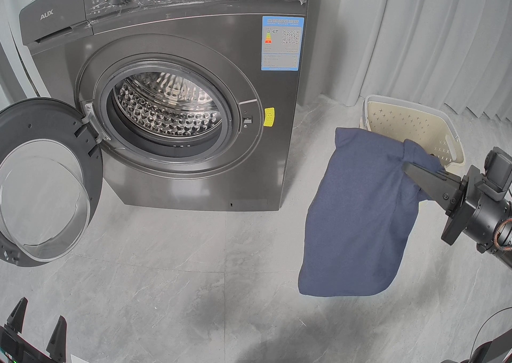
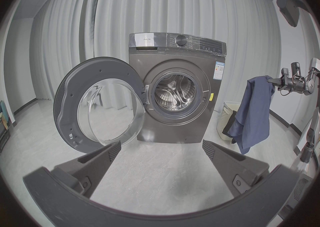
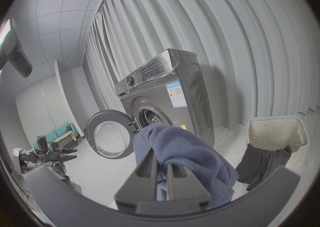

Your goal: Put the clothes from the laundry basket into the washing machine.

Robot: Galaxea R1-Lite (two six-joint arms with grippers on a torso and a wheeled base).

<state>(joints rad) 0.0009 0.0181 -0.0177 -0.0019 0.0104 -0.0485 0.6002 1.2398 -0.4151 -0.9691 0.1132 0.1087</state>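
A navy garment (image 1: 360, 209) hangs in the air to the right of the grey washing machine (image 1: 186, 92), with my right gripper (image 1: 421, 169) shut on its upper edge. The wrist view shows the cloth (image 3: 186, 152) bunched between the fingers (image 3: 146, 174). Behind it stands the cream laundry basket (image 1: 416, 124), and a dark garment (image 3: 263, 166) drapes over its rim (image 3: 276, 119). The machine's door (image 1: 42, 177) is swung open to the left, baring the steel drum (image 1: 165, 105). My left gripper (image 1: 37, 329) is open, low at the near left, with nothing in it.
Grey curtains (image 1: 416, 22) run behind the machine and basket. Bare tiled floor (image 1: 186, 273) lies in front of the machine. The open door takes up the space left of the drum opening.
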